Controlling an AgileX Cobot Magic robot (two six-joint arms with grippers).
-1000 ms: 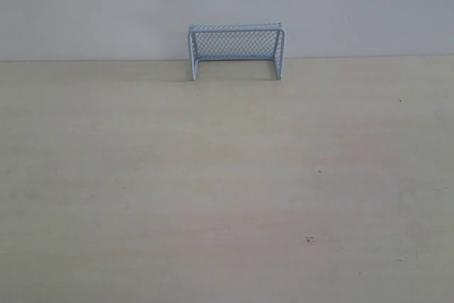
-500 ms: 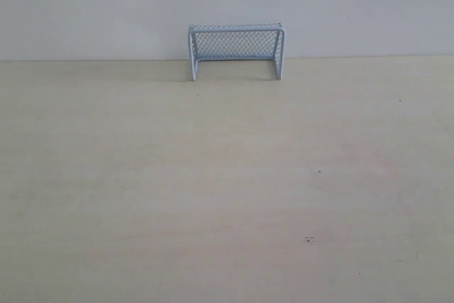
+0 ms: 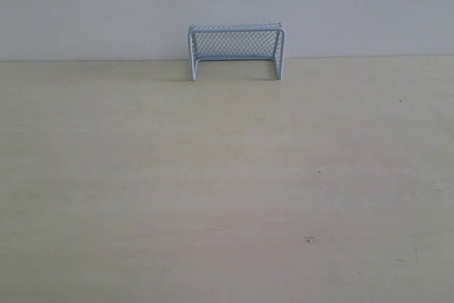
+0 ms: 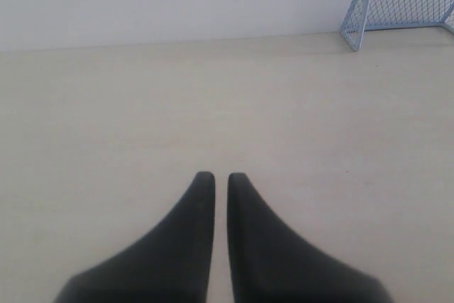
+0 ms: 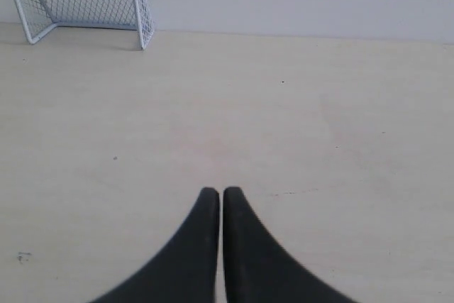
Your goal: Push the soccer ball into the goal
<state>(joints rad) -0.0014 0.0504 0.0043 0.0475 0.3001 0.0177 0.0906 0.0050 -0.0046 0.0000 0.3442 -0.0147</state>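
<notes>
The left gripper (image 4: 220, 177) has its jaws drawn almost together, a thin slit between the dark tips, and nothing is held in them. They sit well above bare pale worktop (image 4: 106, 118). The right gripper (image 5: 220, 192) has its jaws pressed closed, tips all but touching, also grasping nothing, over the same worktop (image 5: 319, 118).

The goal (image 4: 401, 1) stands well apart from the left jaws, far ahead of the tips and off their line. It is likewise far ahead of the right jaws (image 5: 81, 1), mouth open toward them.

In the exterior view the goal (image 3: 236, 46) stands upright in the upper middle of the frame, at the worktop's (image 3: 227, 189) far edge against the pale wall.
</notes>
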